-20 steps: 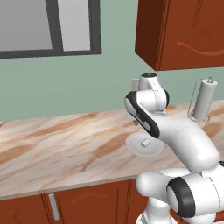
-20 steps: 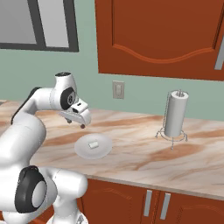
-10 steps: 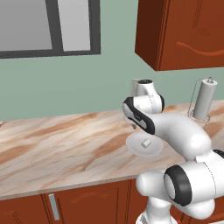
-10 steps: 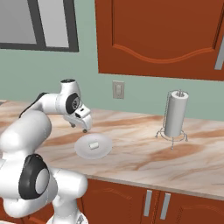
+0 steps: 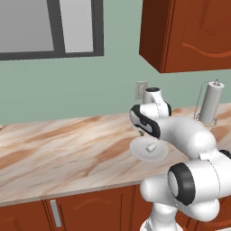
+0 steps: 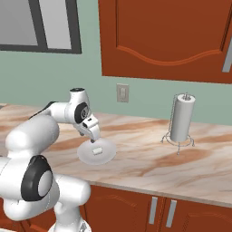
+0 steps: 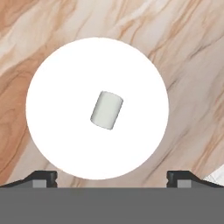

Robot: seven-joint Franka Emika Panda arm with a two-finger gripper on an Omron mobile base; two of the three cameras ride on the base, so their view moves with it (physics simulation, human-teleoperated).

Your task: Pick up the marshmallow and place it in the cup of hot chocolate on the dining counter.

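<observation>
The marshmallow (image 7: pixel 106 110), a small white-grey stub, lies on its side near the middle of a round white plate (image 7: pixel 65 87). The plate (image 6: pixel 86 155) rests on a counter of beige marble (image 6: pixel 145 158) with orange-brown veins. My gripper (image 6: pixel 94 137) hangs open just above the plate and points straight down at the marshmallow (image 6: pixel 96 151). In the hand view its two dark fingertips (image 7: pixel 43 177) stand wide apart with nothing between them. From the left base view my forearm covers part of the plate (image 5: pixel 137 149), and the marshmallow (image 5: pixel 150 147) shows beside it. The cup of hot chocolate is out of view.
A paper towel roll on a wire stand (image 6: pixel 183 120) stands on the counter to the right, near the wall. Red-brown wall cabinets (image 6: pixel 167 36) hang overhead. A wall outlet (image 6: pixel 121 93) sits behind the plate. Open marble (image 5: pixel 67 144) stretches to the left.
The hand has come down and forward over the plate, closer to the marshmallow. Its fingers have stayed open, and the marshmallow and plate have not moved.
</observation>
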